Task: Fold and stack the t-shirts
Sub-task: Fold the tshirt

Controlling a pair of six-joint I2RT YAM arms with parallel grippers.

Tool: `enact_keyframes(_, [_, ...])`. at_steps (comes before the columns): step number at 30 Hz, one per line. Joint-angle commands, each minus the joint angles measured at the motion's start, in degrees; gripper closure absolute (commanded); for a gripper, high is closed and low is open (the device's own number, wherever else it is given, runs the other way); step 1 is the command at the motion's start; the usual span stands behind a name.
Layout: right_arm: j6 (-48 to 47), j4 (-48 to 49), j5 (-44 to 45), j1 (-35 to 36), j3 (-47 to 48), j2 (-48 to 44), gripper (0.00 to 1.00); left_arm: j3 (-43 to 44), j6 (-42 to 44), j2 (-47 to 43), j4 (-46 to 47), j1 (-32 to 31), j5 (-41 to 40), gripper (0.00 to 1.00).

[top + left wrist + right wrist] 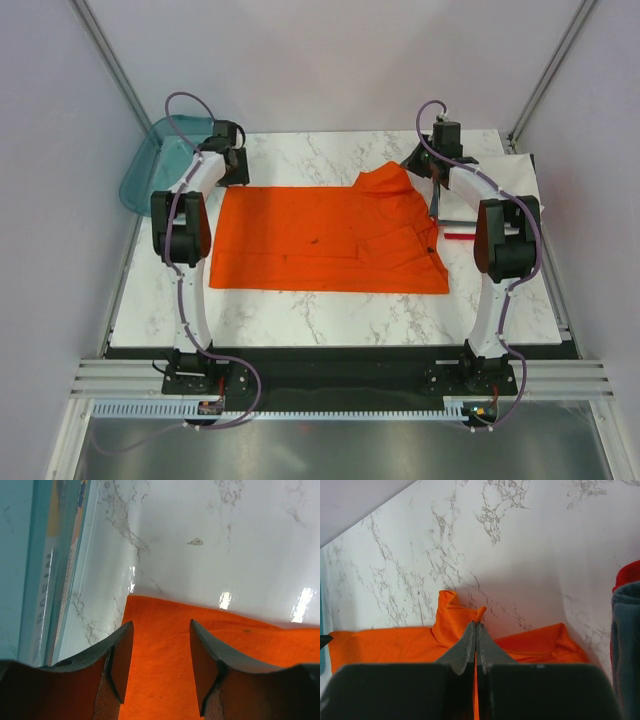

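Two hands work at the far edge of one orange t-shirt [330,240], which lies spread across the middle of the marble bench [300,320]. Most of the shirt lies flat, its long side running left to right.

The left hand [161,625] hovers over the shirt's far left corner with its fingers [122,655] apart. In the left wrist view orange cloth fills the gap between them, and the corner's edge lies just beyond the fingertips. Whether the tips touch the cloth cannot be told. The teal tray [150,165] sits just to the left of this hand, at the bench's far left corner.

The right hand [476,626] is at the shirt's far right corner, with its fingers pressed together. A sliver of orange shows in the seam between them, so it is clamped on the cloth. Just beyond the fingertips a small peak of fabric stands up from the bench. From above, this part of the shirt looks rumpled and raised, unlike the flat left side.

To the right of the orange shirt, apart from it, a red folded shirt [627,575] and a grey folded shirt [626,630] show at the edge of the right wrist view. The red one shows just beyond the grey one; more of them is out of view.
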Motion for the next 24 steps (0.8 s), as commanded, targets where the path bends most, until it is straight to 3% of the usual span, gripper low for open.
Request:
enact_keyframes(1, [0.61, 2.66, -1.03, -0.25, -0.41, -0.39, 1.00, 2.95, -3.24, 1.91, -2.67, 0.30, -0.39, 0.44])
enact_keyframes(16, [1.05, 3.19, -1.47, -0.77, -1.11, -0.66, 1.00, 11.65, -6.67, 8.77, -11.55, 0.56, -3.99, 0.54])
enact_keyframes(21, [1.13, 3.36, -1.99, -0.77, -1.55, -1.01, 1.00, 12.35, -6.93, 8.77, -11.99, 0.65, -4.69, 0.71])
enact_keyframes(24, [1.22, 3.54, -1.99, -0.77, -1.82, -1.18, 1.00, 12.44, -6.85, 8.77, -12.08, 0.65, -5.22, 0.74])
